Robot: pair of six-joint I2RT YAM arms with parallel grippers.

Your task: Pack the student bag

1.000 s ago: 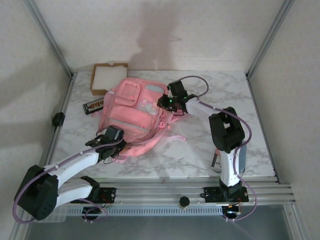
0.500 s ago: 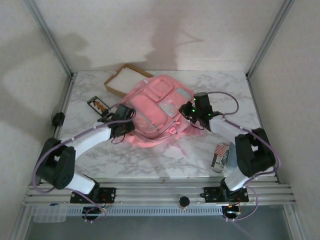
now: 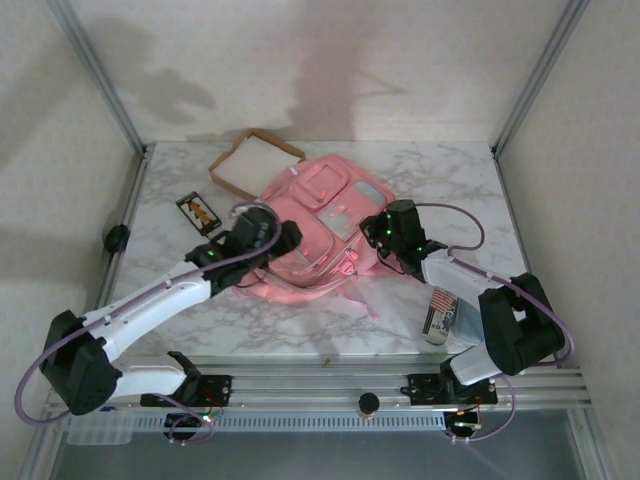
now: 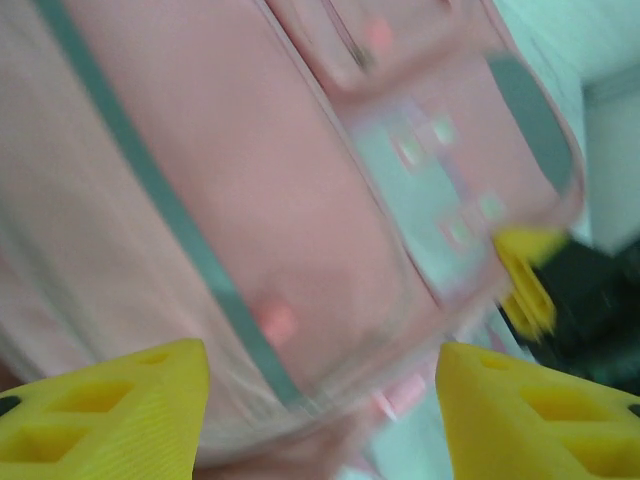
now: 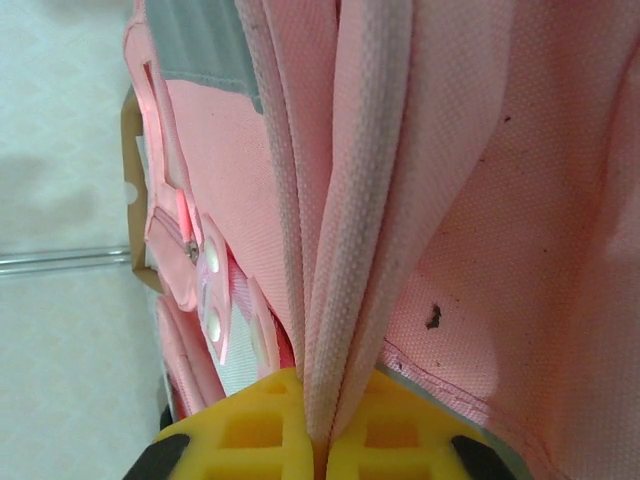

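Observation:
The student bag [image 3: 320, 215], a pink backpack with a pale blue-grey panel, lies flat in the middle of the table. My right gripper [image 3: 383, 237] is at the bag's right edge; in the right wrist view it [image 5: 320, 445] is shut on a folded pink strap or seam of the bag [image 5: 350, 200]. My left gripper [image 3: 282, 240] hovers over the bag's near left side. In the blurred left wrist view its yellow fingers [image 4: 110, 410] stand wide apart, open, with the bag [image 4: 260, 200] below them and nothing gripped.
A cardboard box with a white insert [image 3: 256, 164] sits behind the bag at the back left. A small dark card pack [image 3: 197, 211] lies left of the bag. A drinks can [image 3: 440, 312] lies near the right arm at the front right.
The bag has been dragged back and to the right and turned, pushing the box askew. My left gripper let go of the bag, opened and moved right over it.

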